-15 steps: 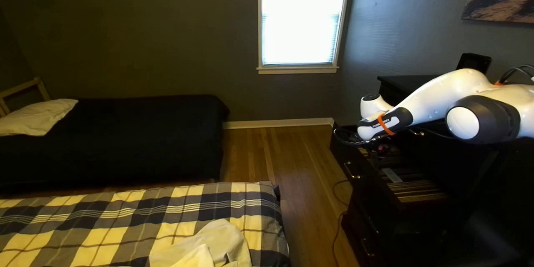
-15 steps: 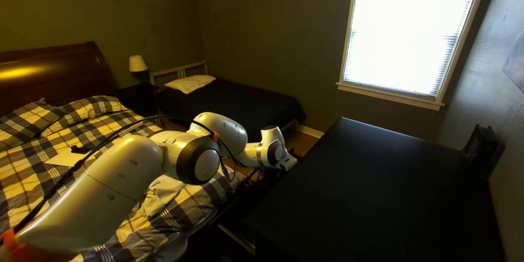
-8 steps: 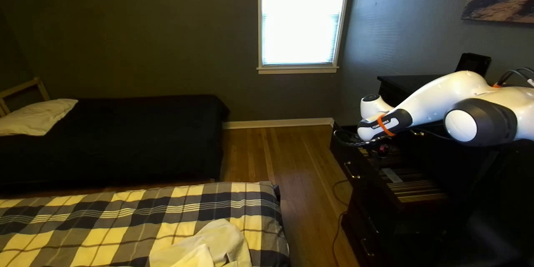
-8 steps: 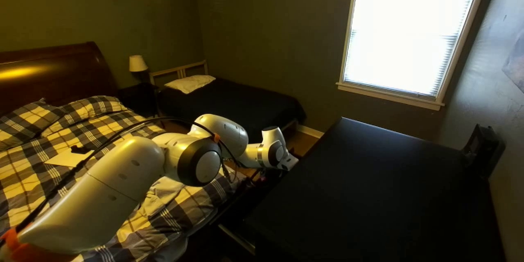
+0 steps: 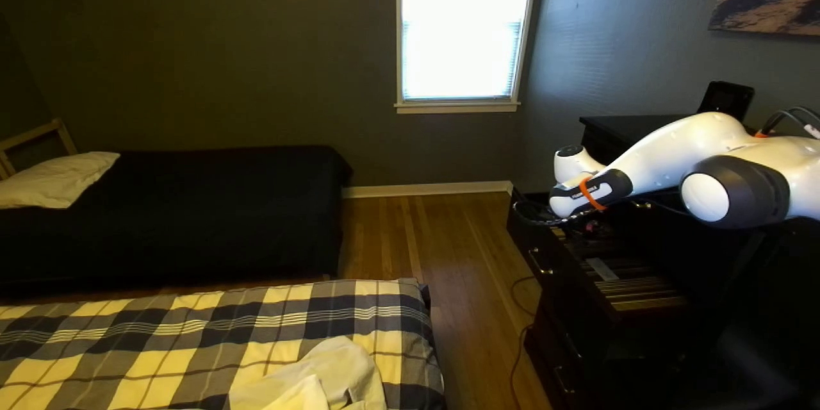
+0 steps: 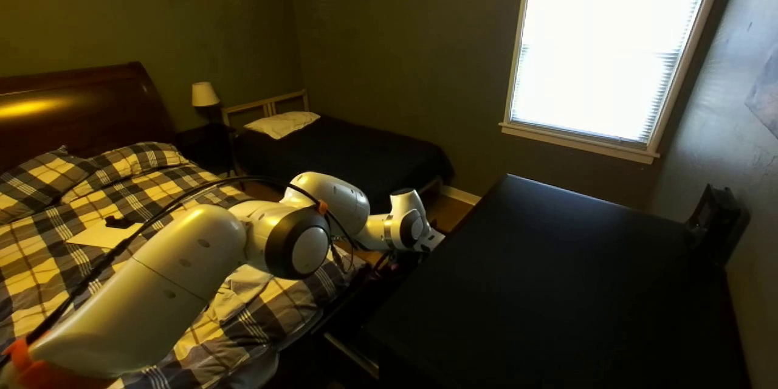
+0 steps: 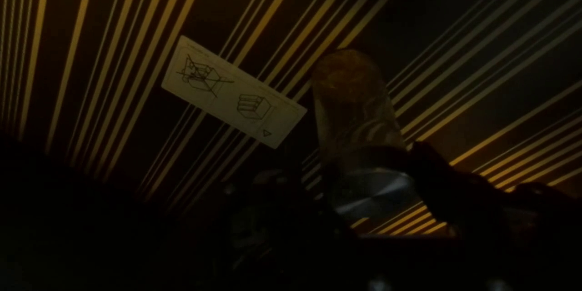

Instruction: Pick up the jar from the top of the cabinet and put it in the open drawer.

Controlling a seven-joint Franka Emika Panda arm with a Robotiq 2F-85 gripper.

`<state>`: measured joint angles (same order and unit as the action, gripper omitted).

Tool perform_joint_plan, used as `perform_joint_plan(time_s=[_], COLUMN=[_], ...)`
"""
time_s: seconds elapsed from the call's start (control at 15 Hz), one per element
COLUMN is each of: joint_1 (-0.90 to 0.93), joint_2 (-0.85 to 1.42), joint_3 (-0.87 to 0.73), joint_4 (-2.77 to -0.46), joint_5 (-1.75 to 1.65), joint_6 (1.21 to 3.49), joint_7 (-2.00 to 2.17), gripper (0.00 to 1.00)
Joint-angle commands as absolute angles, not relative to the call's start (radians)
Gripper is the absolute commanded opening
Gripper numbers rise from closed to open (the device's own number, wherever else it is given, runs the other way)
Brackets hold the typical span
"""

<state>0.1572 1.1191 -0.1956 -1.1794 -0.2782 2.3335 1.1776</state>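
Observation:
The cabinet (image 5: pixel 624 125) is the nearly black dresser, and its top (image 6: pixel 547 279) shows in an exterior view. Its drawer (image 5: pixel 640 285) is open, with a striped bottom that fills much of the wrist view (image 7: pixel 104 68). The jar (image 7: pixel 354 113) is a clear cylinder with a shiny metal lid towards the camera and brownish contents at the far end. My gripper (image 7: pixel 370 159) is opening, with its dark fingers on either side of the jar near the lid, over the drawer's inside. The picture is very dark, so whether the jar touches the drawer bottom cannot be told. In the exterior views the jar is not clearly visible.
A white printed label (image 7: pixel 234 91) lies on the drawer bottom. A black device (image 6: pixel 720 225) stands on the cabinet top by the wall. The plaid bed (image 5: pixel 224 333) and the dark-covered bed (image 5: pixel 211 205) stand across the floor. A cable (image 5: pixel 520 346) lies by the cabinet.
The arm's elbow and forearm have sunk slightly. The hand has shifted very slightly towards the cabinet. The drawer has not moved.

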Motion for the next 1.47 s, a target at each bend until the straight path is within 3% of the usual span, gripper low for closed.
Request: perform_joint_plan(time_s=[0.0, 0.93, 1.4], joint_1=[0.161, 0.202, 0.257], joint_2=[1.139, 1.008, 0.784], joint_3=[-0.202, -0.193, -0.259], joint_4=[-1.149, -1.230, -1.387], joint_5=[-0.250, -0.259, -0.326], joint_6=[2.324, 2.378, 2.346], joint_7=[1.143, 1.094, 1.104], gripper=[0.97, 1.00, 1.00])
